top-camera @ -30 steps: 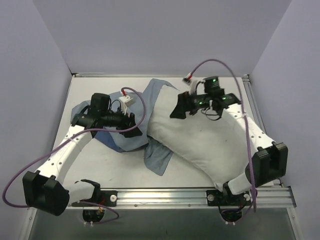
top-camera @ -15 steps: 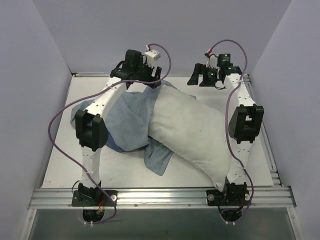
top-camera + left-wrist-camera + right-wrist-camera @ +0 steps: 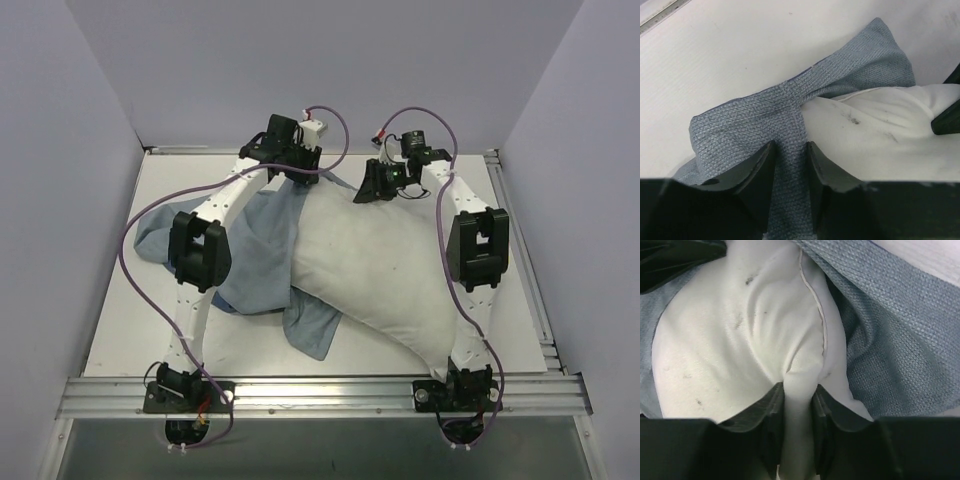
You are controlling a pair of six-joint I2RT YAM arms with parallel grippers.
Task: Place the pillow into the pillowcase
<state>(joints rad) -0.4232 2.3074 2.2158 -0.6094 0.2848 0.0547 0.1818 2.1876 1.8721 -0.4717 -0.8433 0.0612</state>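
Left gripper [image 3: 790,152] is nearly closed, with a raised fold of the pillowcase [image 3: 740,125] pinched between its jaws, just beside the pillow's far corner. Right gripper [image 3: 800,395] looks about the same: narrow gap, and a ridge of the pillow [image 3: 730,340] itself squeezed between the fingers. The 2 arms reach out long from their bases, elbows up, wrists tipped down over the pillow's far end. The left one is at its left side, the right one on top. The pillow lies diagonally on the table [image 3: 120,330], with blue cloth hugging both sides of that far end. The rest of the pillowcase is bunched up left of the pillow, 1 flap poking out by its near-left edge.
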